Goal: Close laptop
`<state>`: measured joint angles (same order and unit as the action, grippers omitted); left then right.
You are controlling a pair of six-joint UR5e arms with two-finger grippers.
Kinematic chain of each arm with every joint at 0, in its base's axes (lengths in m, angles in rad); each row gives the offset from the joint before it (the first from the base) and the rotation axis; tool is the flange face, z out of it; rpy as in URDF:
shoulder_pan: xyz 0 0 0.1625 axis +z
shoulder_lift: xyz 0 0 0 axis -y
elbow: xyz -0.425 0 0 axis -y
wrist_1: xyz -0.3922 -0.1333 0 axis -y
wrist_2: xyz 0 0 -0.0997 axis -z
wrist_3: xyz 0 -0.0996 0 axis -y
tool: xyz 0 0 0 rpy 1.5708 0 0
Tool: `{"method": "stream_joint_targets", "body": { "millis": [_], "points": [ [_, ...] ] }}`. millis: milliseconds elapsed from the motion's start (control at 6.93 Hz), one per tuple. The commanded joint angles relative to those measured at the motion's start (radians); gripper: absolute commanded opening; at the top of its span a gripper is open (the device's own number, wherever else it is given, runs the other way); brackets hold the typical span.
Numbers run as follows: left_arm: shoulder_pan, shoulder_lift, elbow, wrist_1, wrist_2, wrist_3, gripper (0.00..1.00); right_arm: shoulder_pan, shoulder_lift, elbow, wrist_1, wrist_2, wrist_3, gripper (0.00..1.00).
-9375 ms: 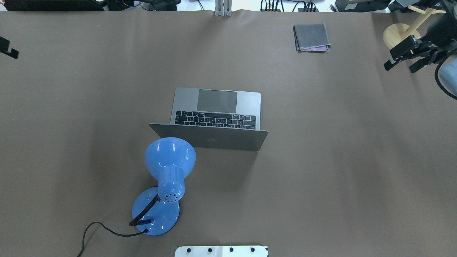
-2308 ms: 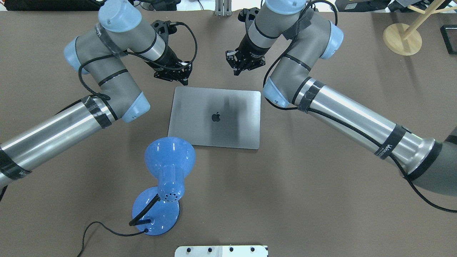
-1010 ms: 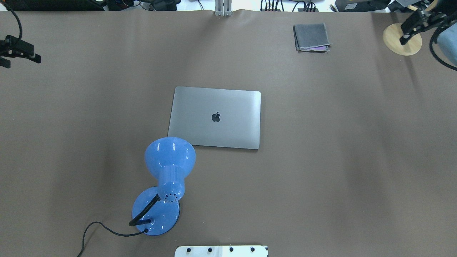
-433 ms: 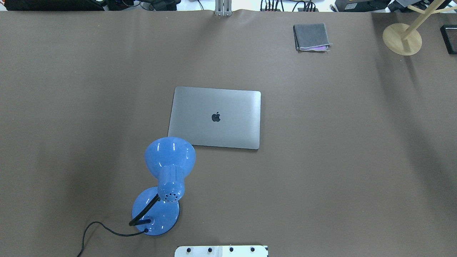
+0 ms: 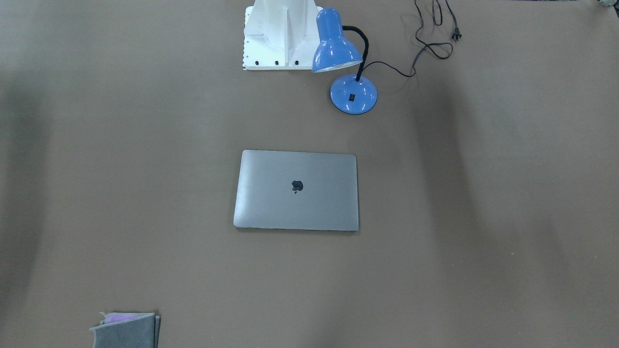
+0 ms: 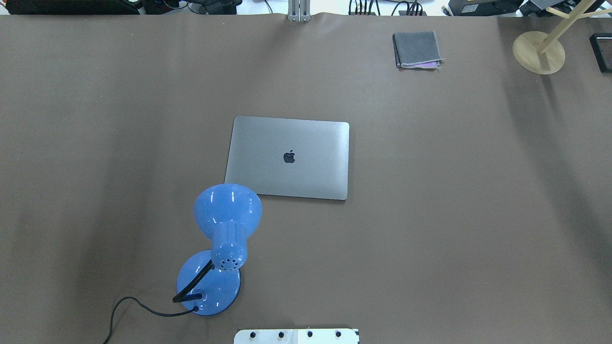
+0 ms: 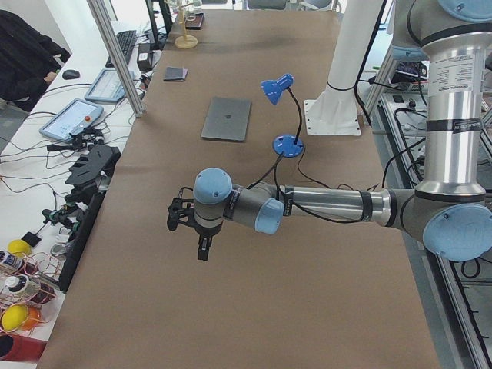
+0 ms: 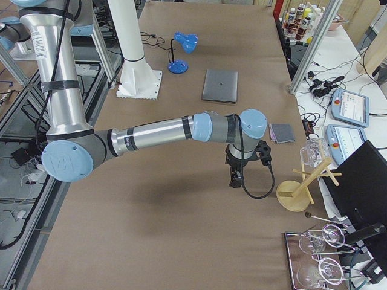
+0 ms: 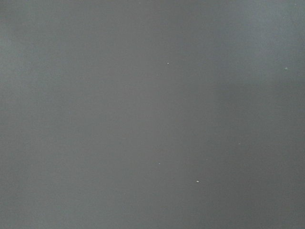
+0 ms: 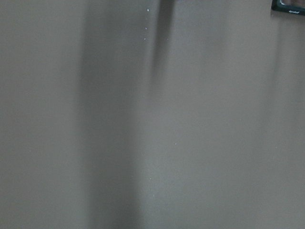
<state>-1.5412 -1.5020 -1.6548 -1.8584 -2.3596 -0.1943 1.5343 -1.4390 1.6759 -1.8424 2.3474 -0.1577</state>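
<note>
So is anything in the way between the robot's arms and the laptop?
Nothing visible does. Only bare table separates the laptop from the left end effector and the right end effector; the blue lamp and grey cloth sit aside.

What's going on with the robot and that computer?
The laptop lies flat and shut in the middle of the table, logo up, so the closing looks done. Nothing touches it. The left gripper and the right gripper hang over bare table at opposite ends, far from it. A blue lamp stands nearby.
</note>
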Motion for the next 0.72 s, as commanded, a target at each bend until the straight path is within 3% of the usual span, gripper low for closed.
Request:
{"method": "stream_joint_targets", "body": {
  "millis": [0,577],
  "points": [
    [-0.007,0.011,0.029,-0.001,0.031,0.001,0.98,0.001,-0.017,-0.002,0.034,0.001,-0.003,1.0],
    [-0.002,-0.006,0.027,0.01,0.036,-0.002,0.98,0.001,-0.034,-0.002,0.035,-0.007,-0.009,1.0]
  ]
}}
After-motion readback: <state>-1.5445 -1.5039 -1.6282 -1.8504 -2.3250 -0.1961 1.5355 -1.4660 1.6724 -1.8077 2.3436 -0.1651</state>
